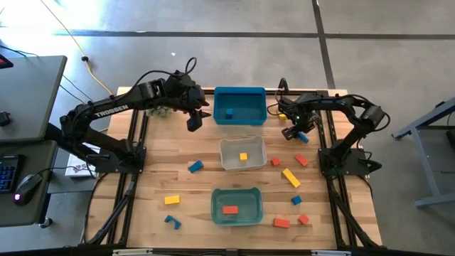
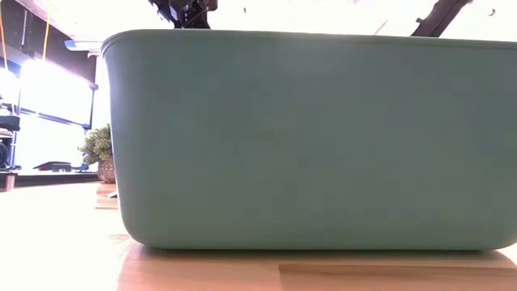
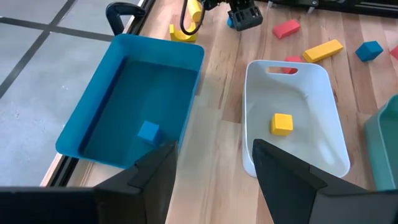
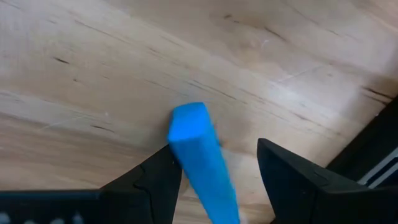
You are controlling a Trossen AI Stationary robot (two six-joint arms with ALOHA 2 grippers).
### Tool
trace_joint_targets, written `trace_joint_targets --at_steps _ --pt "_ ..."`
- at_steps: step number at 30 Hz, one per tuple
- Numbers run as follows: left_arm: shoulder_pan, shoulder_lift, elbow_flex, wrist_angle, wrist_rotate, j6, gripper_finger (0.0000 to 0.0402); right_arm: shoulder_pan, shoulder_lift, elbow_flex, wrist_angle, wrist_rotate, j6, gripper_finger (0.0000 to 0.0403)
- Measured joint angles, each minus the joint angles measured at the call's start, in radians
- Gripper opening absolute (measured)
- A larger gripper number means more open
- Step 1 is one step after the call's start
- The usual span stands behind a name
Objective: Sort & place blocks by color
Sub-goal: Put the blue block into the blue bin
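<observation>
Two fingers of my right gripper (image 4: 214, 177) are spreading around a blue block (image 4: 199, 155), lying on the table (image 1: 199, 203) at three o'clock from the blue bin (image 1: 240, 106). My left gripper (image 1: 193, 121) is hovering open at that bin's eight o'clock, its fingers (image 3: 149, 177) apart.

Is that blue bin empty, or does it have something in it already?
Not empty. The blue bin holds one blue block, lying on its floor; nothing else shows inside.
</observation>
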Motion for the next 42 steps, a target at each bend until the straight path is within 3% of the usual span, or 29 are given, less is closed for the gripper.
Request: trace_joint_targets --at_steps 8,16,24,33,42 --pt "0.000 0.000 0.000 0.001 0.000 0.008 0.0197 0.000 0.001 -0.004 -0.002 -0.003 0.042 0.0175" --pt "0.000 0.000 0.000 0.001 0.000 0.008 0.0197 0.000 0.003 -0.005 0.001 -0.056 0.054 0.0030" --pt "0.000 0.000 0.000 0.001 0.000 0.008 0.0197 0.029 0.008 0.070 -0.069 -0.073 0.064 0.0040" --pt "0.000 0.000 0.000 0.001 -0.014 0.008 0.0197 0.115 0.007 0.323 -0.089 -0.096 0.080 0.0030" --pt "0.000 0.000 0.000 0.001 -0.116 0.034 0.0197 0.139 0.006 0.535 0.086 -0.058 0.071 0.0030"
